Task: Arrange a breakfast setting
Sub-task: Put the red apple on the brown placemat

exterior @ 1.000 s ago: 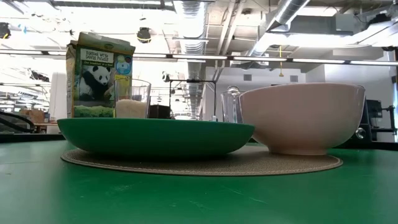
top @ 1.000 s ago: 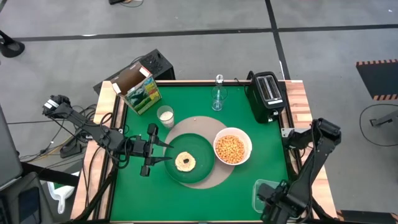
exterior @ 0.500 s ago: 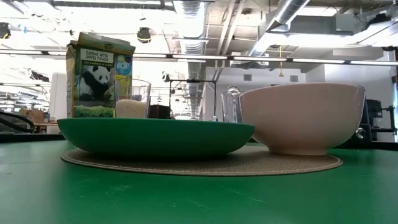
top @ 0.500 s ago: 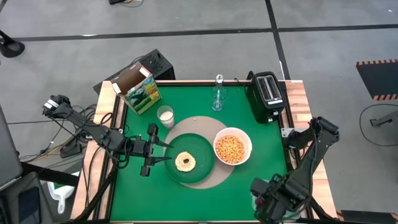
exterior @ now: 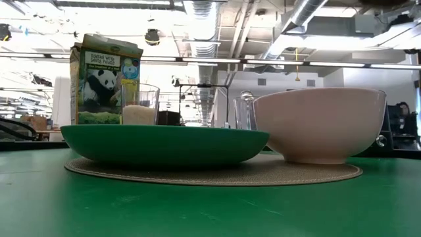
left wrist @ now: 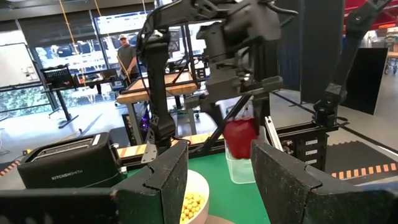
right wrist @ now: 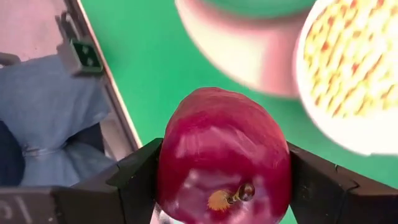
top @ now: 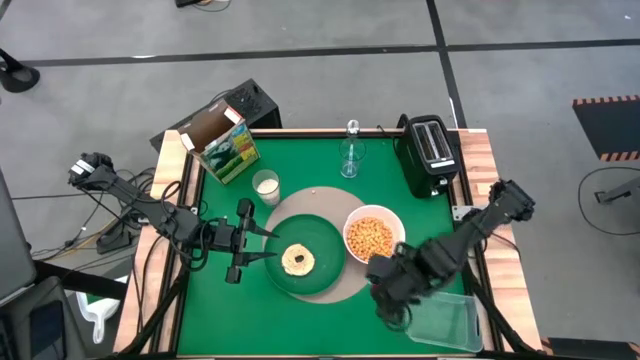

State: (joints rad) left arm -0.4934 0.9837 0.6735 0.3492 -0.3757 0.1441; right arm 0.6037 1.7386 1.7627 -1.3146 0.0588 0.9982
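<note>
The glossy round red apple (right wrist: 224, 155) sits clamped between the right tool (top: 390, 285)'s two dark fingers (right wrist: 134, 180), held above the green bench (top: 310, 325) just beside the white bowl of yellow cereal (top: 374, 238). It looks firm, fairly heavy and slick-skinned, so gripping across its widest part, as now, seems safest. The tan round mat (top: 345, 285), the dark green plate (top: 305, 255) with its round toast (top: 298, 260), the small milk glass (top: 266, 185) and the clear stemmed glass (top: 349, 152) are laid out. A second ago the right tool was over the clear plastic tub (top: 445, 320); it has since swung inward. The left tool (top: 262, 245) stays open at the plate's edge.
</note>
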